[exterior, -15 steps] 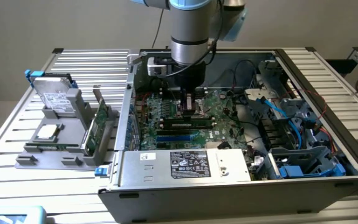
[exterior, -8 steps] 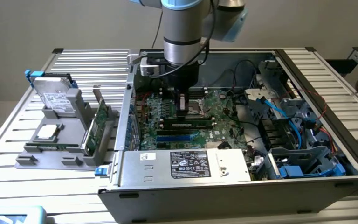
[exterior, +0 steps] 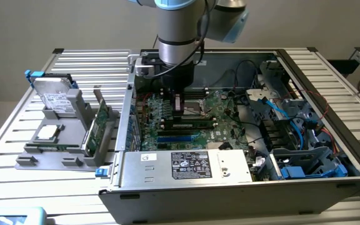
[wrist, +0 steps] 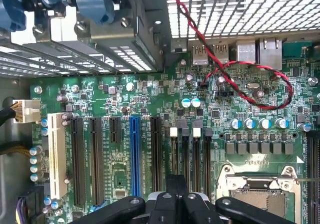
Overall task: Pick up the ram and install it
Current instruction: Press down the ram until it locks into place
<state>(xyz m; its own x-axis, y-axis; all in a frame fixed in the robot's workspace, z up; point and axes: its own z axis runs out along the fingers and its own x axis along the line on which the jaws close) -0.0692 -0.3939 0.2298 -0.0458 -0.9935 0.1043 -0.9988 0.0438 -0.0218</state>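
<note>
While the gripper (exterior: 178, 111) hangs shut over the motherboard (exterior: 221, 105), the ram (exterior: 189, 125) stands in a slot there.
Its closed fingers (wrist: 176, 183) hold nothing visible and point at the motherboard's black slots (wrist: 195, 156); the ram lies just under them, contact unclear. Over the far part of the motherboard, a red-black wire (wrist: 240, 72) loops.

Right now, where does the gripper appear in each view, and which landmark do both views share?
Exterior view: the gripper is low inside the open case, under the arm, over the middle of the motherboard.
Wrist view: the gripper, shut, lies in front of the black slots beside the CPU socket.
Shared landmark: the blue slot.
</note>
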